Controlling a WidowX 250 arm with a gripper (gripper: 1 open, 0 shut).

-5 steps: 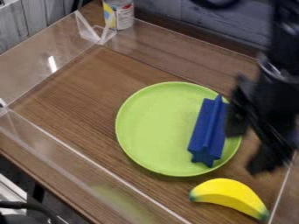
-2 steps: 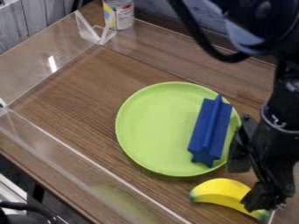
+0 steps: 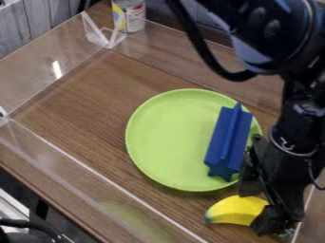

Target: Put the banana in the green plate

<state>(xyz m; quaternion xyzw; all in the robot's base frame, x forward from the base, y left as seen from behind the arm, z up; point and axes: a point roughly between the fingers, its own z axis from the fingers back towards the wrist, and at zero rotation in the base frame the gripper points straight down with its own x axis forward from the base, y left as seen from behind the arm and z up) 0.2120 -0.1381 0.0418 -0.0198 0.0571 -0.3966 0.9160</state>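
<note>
The yellow banana (image 3: 234, 211) lies on the wooden table at the front right, just outside the rim of the green plate (image 3: 172, 138). Only its left half shows. My black gripper (image 3: 276, 220) has come down over the banana's right half, its jaws open on either side of it, and the banana still rests on the table. A long blue ridged block (image 3: 229, 142) lies on the right part of the plate.
Clear acrylic walls (image 3: 51, 66) fence the table on the left and back. A white can (image 3: 127, 13) and a clear plastic stand (image 3: 102, 32) are at the back left. The table's front edge runs across the lower left of the view.
My gripper dropped from beside the blue block to the banana and now covers its right half. The banana has shifted slightly; the block and plate have not moved.
</note>
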